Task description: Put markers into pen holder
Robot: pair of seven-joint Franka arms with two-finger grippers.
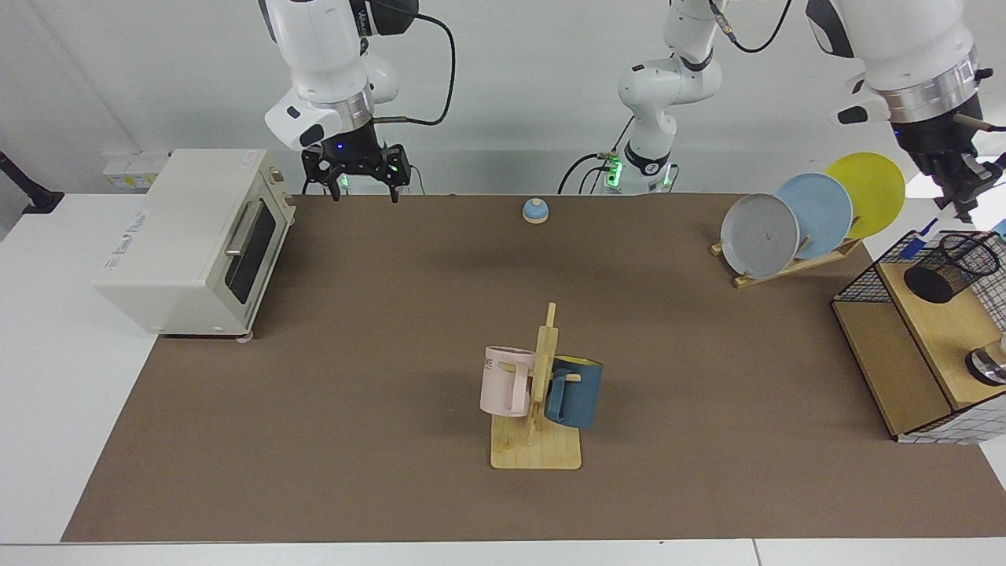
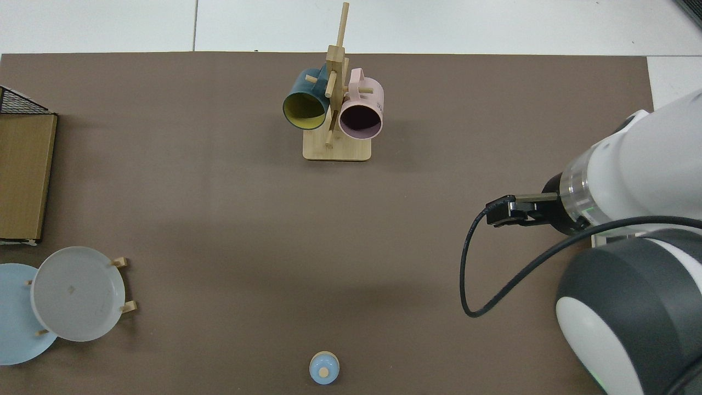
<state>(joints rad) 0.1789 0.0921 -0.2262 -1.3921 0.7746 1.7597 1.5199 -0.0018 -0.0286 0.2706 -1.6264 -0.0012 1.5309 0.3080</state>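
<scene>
In the facing view my left gripper (image 1: pixel 960 206) hangs high at the far right, shut on the marker (image 1: pixel 917 244). The marker slants down and to the left from the fingers, its dark blue cap lowest, just left of and above the pen holder (image 1: pixel 947 270). The pen holder is a black mesh cup, tilted on the wooden shelf inside the wire frame. My right gripper (image 1: pixel 363 181) waits open above the table's back edge, beside the toaster oven, holding nothing. In the top view the left arm, marker and pen holder are out of sight, and the right gripper shows at the right.
A cream toaster oven (image 1: pixel 196 236) stands at the left. A wooden mug tree (image 1: pixel 537 440) with a pink and a dark blue mug sits mid-table. A plate rack (image 1: pixel 809 214) is back right, beside the wire frame with wooden shelves (image 1: pixel 888 354). A small blue bell (image 1: pixel 535 210) sits at the back.
</scene>
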